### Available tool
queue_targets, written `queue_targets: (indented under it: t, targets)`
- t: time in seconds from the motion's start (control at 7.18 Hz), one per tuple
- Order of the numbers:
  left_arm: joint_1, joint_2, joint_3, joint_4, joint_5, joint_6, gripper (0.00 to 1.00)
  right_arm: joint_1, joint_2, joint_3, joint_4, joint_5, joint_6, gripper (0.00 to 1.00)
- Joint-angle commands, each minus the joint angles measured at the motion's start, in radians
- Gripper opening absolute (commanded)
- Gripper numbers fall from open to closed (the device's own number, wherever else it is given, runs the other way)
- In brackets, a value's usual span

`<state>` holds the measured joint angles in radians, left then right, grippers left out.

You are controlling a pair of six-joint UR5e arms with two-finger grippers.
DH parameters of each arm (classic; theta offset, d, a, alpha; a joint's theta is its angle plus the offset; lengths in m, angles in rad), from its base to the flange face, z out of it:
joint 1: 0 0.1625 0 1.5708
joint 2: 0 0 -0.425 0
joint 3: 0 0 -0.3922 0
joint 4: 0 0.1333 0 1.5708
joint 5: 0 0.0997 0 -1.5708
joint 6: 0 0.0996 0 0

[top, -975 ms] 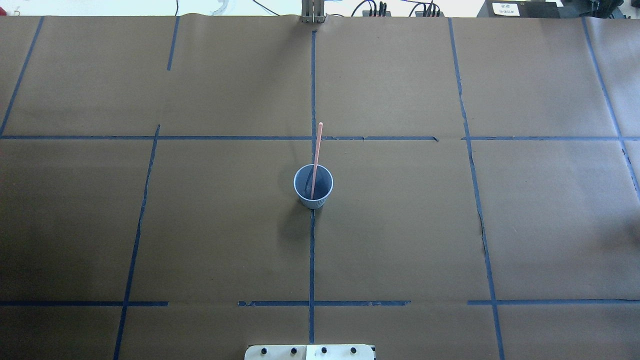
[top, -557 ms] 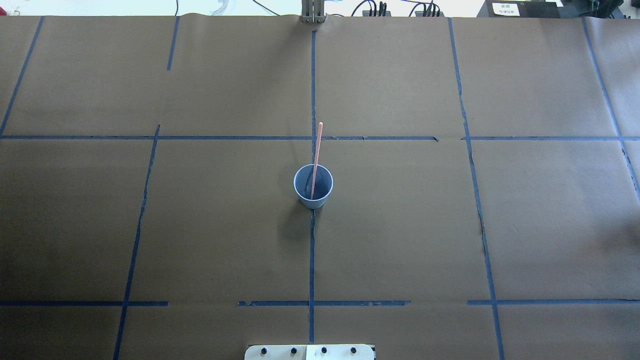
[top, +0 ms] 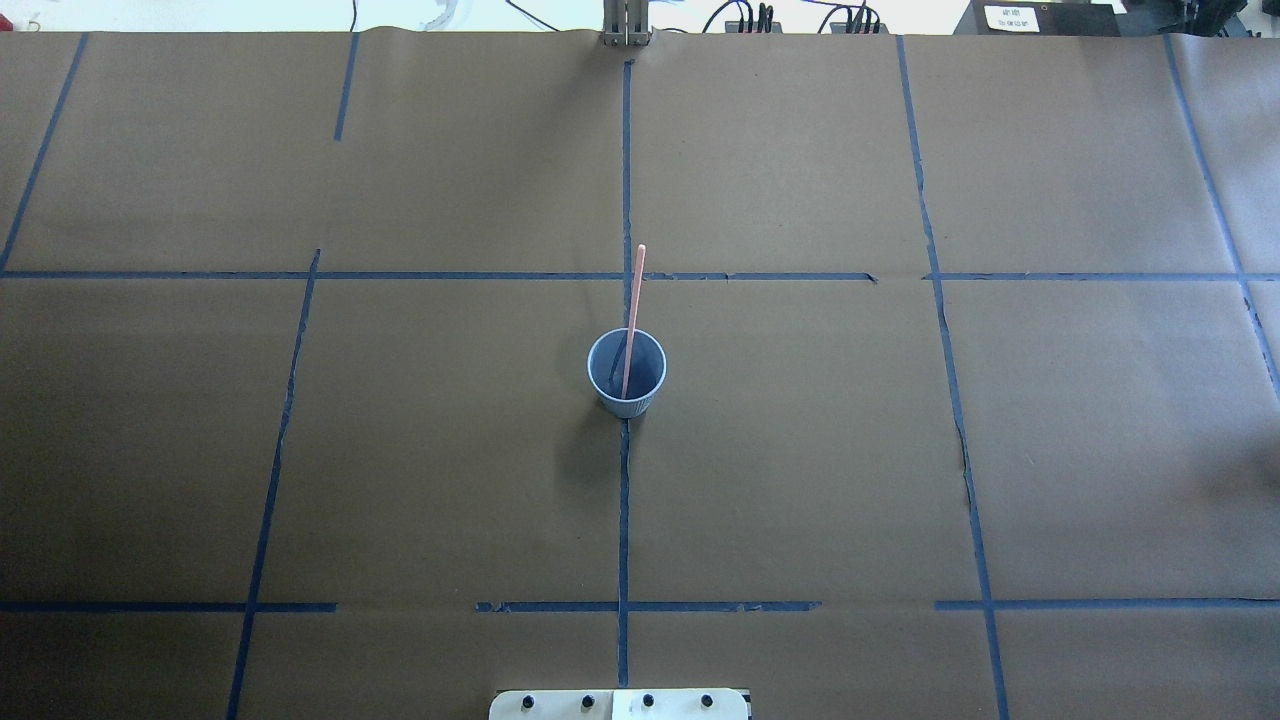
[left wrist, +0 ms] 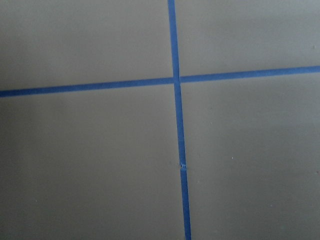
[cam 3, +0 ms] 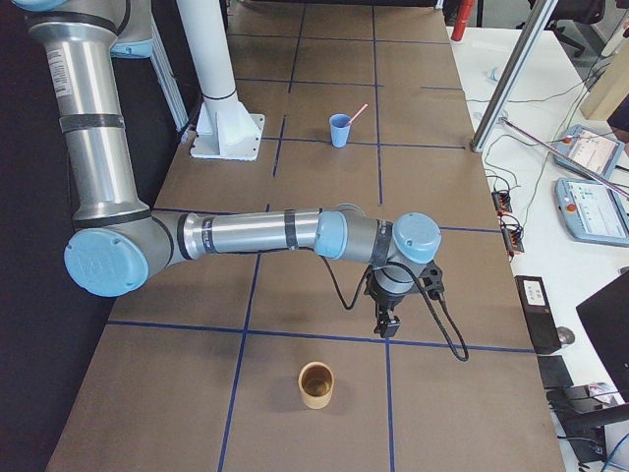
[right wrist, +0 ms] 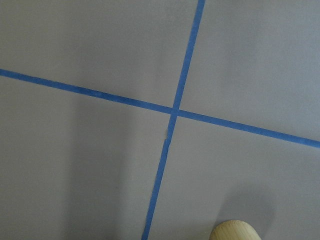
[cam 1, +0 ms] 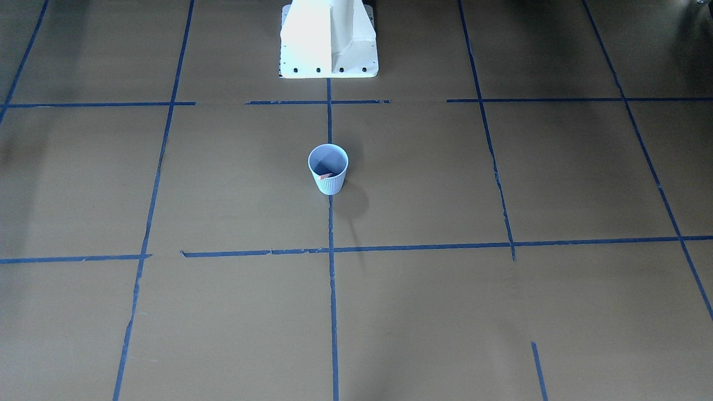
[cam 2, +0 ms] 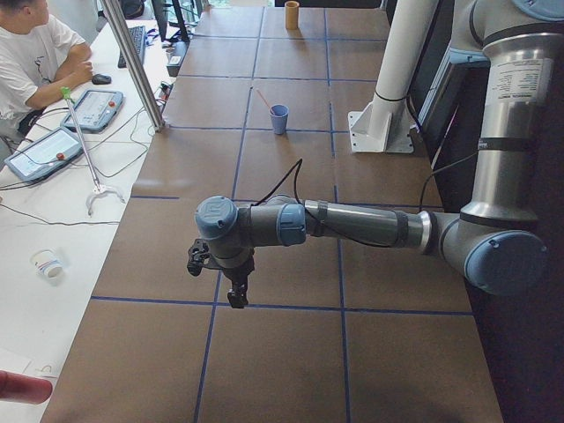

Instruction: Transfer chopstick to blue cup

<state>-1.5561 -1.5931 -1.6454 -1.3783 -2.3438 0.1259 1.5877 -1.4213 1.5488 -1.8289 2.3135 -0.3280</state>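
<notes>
Fingers appear only small in the two side views. I cannot tell whether my left gripper (cam 2: 236, 297) or my right gripper (cam 3: 386, 327) is parted or closed. The white label (top: 1010, 17) on the dark box (top: 1040, 20) past the table's (top: 300, 450) far edge has print too small to read. The chopstick (top: 634, 300) stands in the blue cup (top: 627, 372) at table centre, leaning over its far rim — only a pink sliver shows from the front — well apart from both grippers.

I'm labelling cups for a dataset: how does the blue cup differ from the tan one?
The blue cup holds the pink chopstick; nothing sticks out of the tan cup. The blue cup stands mid-table, the tan cup at the table's right end near the right gripper. Both stand upright.
</notes>
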Motion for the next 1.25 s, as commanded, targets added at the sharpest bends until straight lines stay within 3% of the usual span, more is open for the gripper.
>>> queue_targets:
  t: [0.0, 1.11]
  targets:
    - [0.001, 0.024, -0.004, -0.023, -0.012, 0.009, 1.00, 0.000, -0.005, 0.002, 0.002, -0.076, -0.011, 1.00]
    - [0.002, 0.033, -0.063, -0.030, -0.009, 0.008, 1.00, -0.020, -0.237, 0.200, 0.003, -0.049, 0.007, 1.00]
